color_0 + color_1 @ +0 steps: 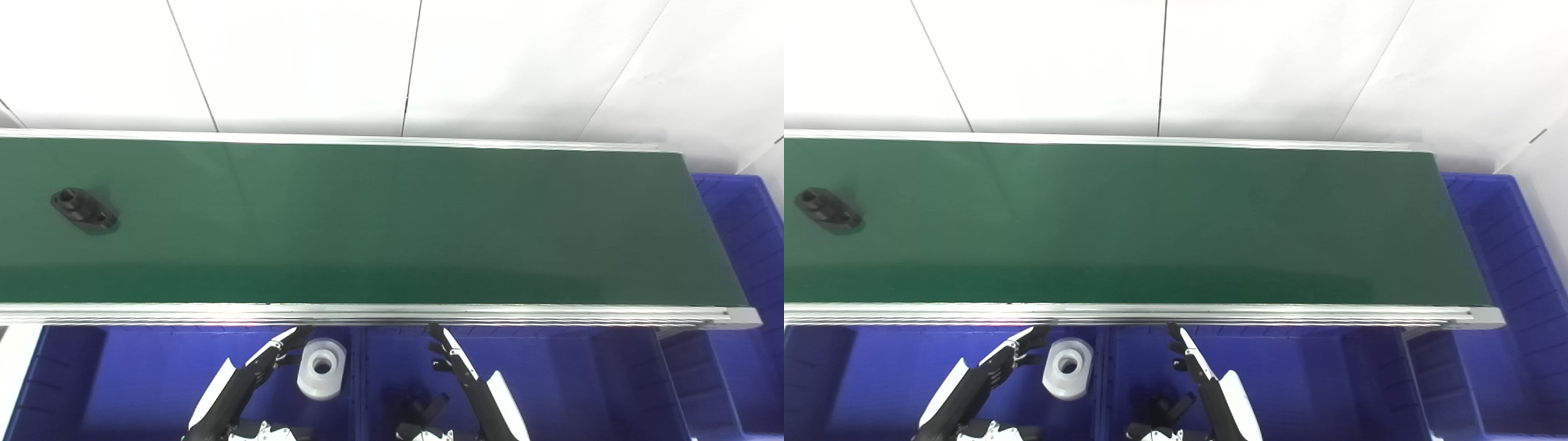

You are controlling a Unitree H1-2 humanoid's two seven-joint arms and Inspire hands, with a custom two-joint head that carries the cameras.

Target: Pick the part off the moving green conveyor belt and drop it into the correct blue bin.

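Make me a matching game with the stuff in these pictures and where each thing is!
Things:
1. black part
2. white part
3. left hand
4. right hand

Places:
A. in the left blue bin
B. over the middle blue bin, open
C. on the green belt, far left
D. beside the white part, open

Pairs: 1-C, 2-A, 3-D, 4-B

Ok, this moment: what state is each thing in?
Black part: lying on the belt, far left, untouched.
Green belt: carrying only that part.
White part: resting in the left blue bin.
Left robot hand: open, holding nothing, over that bin.
Right robot hand: open, holding nothing, over the middle blue bin.
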